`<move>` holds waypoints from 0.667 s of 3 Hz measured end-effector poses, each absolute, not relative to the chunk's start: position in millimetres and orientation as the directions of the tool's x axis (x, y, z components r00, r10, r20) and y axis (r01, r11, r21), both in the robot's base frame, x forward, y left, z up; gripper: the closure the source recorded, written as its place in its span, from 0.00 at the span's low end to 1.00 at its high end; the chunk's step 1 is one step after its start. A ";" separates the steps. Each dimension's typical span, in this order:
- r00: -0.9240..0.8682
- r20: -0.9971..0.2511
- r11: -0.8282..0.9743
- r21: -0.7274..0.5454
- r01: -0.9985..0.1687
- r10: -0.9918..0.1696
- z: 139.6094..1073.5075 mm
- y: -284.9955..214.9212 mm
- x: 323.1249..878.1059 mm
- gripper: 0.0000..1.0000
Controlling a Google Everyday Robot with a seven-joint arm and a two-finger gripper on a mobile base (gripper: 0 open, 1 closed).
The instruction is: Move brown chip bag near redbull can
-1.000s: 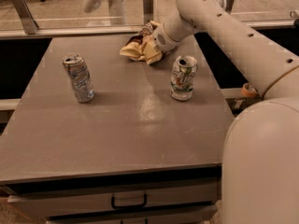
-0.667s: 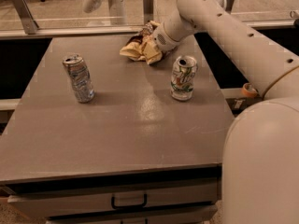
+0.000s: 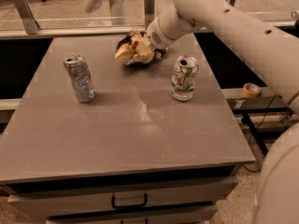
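Note:
The brown chip bag point(image 3: 134, 49), crumpled brown and cream, is at the far middle of the grey table point(image 3: 131, 134). My gripper point(image 3: 148, 45) reaches in from the right and is shut on the bag's right side, its fingers mostly buried in the bag. The bag sits at or just above the tabletop. The redbull can point(image 3: 80, 78), slim, dented and silver-blue, stands upright at the left of the table, about a bag's width left of and nearer than the bag.
A wider white-and-green can point(image 3: 183, 77) stands upright right of centre, just nearer than the bag and below my arm point(image 3: 224, 17). A railing point(image 3: 70, 29) runs behind the table. An orange tape roll point(image 3: 251, 90) lies off the right edge.
The bag and my gripper have shifted slightly to the left together. Both cans have stayed where they were.

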State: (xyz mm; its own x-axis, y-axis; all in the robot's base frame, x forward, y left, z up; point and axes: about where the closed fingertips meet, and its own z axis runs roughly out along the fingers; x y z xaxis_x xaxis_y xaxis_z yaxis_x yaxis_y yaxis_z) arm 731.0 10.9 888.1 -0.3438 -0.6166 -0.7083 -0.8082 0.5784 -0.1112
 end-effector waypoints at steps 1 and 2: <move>-0.348 -0.704 0.578 -0.109 -0.809 -0.619 885.6 10.1 731.1 1.00; -0.323 -0.700 0.549 -0.117 -0.828 -0.637 891.6 21.9 722.5 1.00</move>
State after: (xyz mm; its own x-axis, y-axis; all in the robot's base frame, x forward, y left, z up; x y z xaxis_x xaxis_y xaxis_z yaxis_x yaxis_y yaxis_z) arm 722.5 21.9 891.6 -0.3228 -0.6365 -0.7004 -0.8276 0.5489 -0.1174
